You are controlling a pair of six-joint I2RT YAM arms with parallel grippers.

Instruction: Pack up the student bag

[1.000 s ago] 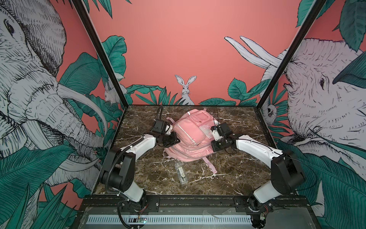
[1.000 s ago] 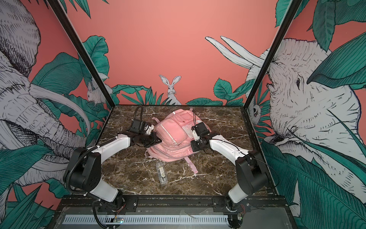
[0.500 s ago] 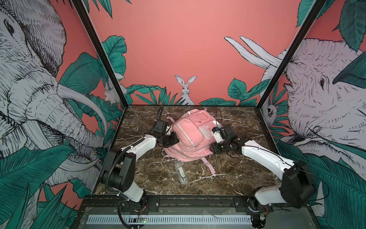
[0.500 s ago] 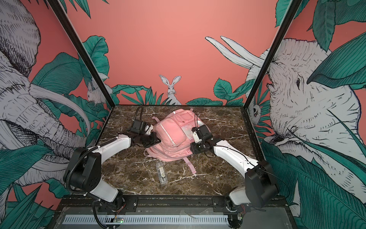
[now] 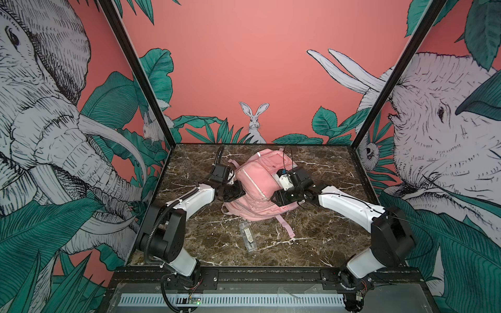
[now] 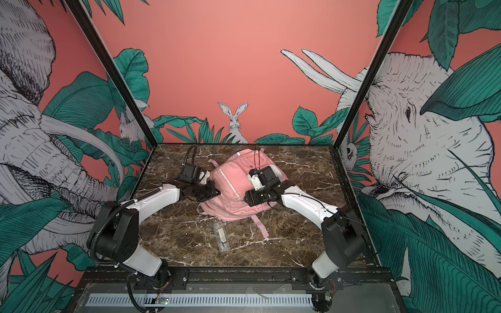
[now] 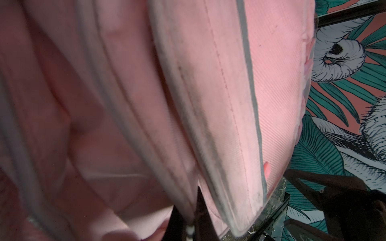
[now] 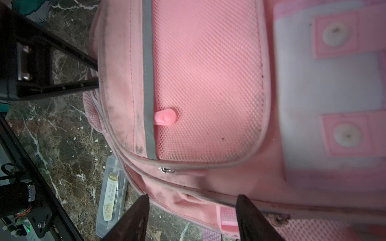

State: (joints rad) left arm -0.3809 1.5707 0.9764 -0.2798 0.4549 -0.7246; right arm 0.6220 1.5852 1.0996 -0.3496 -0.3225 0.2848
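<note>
Both top views: we see the student bag (image 5: 260, 184) (image 6: 233, 187) lying on the marble table (image 5: 325, 233), toward the back and about mid-width. The left gripper (image 5: 240, 193) (image 6: 214, 192) meets the bag's left edge; the right gripper (image 5: 274, 199) (image 6: 246, 199) sits at its right front part; we cannot read either one's jaws from here. A clear plastic case (image 5: 248, 239) (image 6: 222, 239) lies on the table nearer the camera, apart from the bag; a pink strap (image 5: 286, 226) trails from the bag's front edge onto the marble.

Left wrist view: the student bag (image 7: 208, 104) fills nearly the whole frame; grey piping (image 7: 252, 104) runs across the pink fabric. The left gripper (image 7: 189, 225) is closed, with a piped seam of the bag pinched between its dark fingers.

Right wrist view: the right gripper (image 8: 192, 217) stands open, its two dark fingers (image 8: 133, 219) well apart and gripping nothing; the bag's edge lies at the tips, and we cannot tell whether they touch it. We note a mesh pocket (image 8: 208, 73), a grey strip (image 8: 148, 83) and a pink zip pull (image 8: 166, 117). The clear plastic case (image 8: 110, 200) shows beside the bag on the marble.
</note>
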